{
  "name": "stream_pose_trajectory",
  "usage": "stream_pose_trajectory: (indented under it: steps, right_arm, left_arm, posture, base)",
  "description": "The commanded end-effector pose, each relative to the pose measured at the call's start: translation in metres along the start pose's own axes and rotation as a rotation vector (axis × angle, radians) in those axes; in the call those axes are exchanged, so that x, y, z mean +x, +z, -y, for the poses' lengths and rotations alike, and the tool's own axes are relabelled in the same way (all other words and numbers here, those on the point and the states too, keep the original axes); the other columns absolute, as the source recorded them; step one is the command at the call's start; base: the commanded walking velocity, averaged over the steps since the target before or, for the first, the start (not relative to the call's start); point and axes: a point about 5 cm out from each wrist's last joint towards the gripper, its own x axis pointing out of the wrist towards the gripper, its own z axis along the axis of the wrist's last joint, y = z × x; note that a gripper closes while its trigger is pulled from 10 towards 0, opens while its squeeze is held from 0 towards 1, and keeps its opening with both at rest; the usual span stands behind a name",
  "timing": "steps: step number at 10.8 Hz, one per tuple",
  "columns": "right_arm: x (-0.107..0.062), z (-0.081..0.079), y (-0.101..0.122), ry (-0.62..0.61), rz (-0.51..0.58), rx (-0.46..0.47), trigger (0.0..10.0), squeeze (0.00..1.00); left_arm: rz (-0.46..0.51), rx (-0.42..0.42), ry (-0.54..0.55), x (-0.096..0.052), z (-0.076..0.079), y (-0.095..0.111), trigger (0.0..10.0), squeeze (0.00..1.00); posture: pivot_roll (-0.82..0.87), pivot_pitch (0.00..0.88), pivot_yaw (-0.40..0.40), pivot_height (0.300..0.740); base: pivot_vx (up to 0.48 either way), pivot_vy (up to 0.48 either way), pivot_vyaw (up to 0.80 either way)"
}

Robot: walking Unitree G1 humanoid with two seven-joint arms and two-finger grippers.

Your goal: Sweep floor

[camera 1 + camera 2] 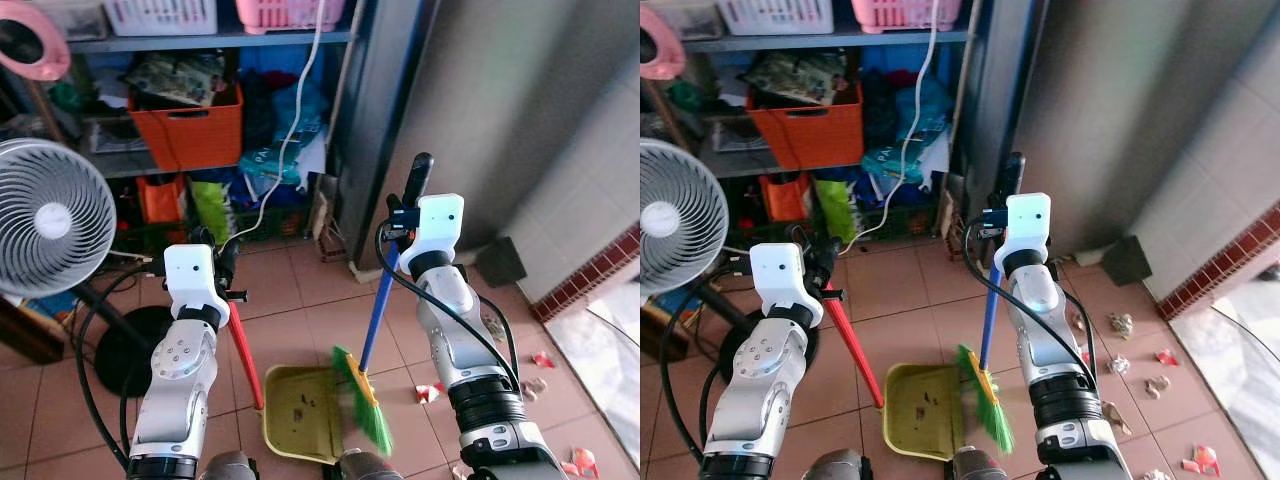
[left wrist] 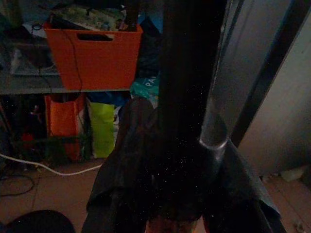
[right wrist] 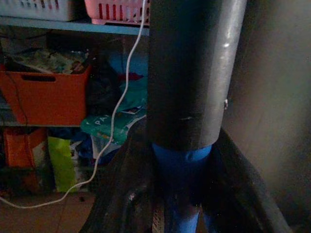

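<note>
Right gripper (image 1: pixel 404 214) clamped on blue broom (image 1: pixel 377 313), bristles at yellow dustpan (image 1: pixel 295 413) mouth. Left gripper (image 1: pixel 222 262) closed around red dustpan handle (image 1: pixel 245 355), bracing pan (litter (image 1: pixel 1122 325) unswept, rightward).

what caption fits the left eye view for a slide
Right gripper holds the blue broom beside the yellow dustpan, left gripper on its red handle.
</note>
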Motion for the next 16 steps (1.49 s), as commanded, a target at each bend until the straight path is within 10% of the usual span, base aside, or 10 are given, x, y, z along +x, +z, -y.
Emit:
stream_pose_trajectory:
  steps: [1,16]
  right_arm:
    - [0.0007,0.0060,0.0050,-0.017,0.018,-0.029,10.0,0.00]
    - [0.0033,0.0131,0.0082,-0.054,0.025,-0.046,10.0,0.00]
  left_arm:
    - [0.028,-0.015,-0.021,0.0044,0.0040,0.0077,10.0,0.00]
    - [0.020,-0.028,-0.010,0.0058,0.0015,0.0096,10.0,0.00]
  posture:
    - [0.07,0.000,-0.072,0.740]
    - [0.06,0.000,-0.065,0.740]
  base:
    - [0.000,0.000,-0.80]
    - [0.000,0.055,-0.77]
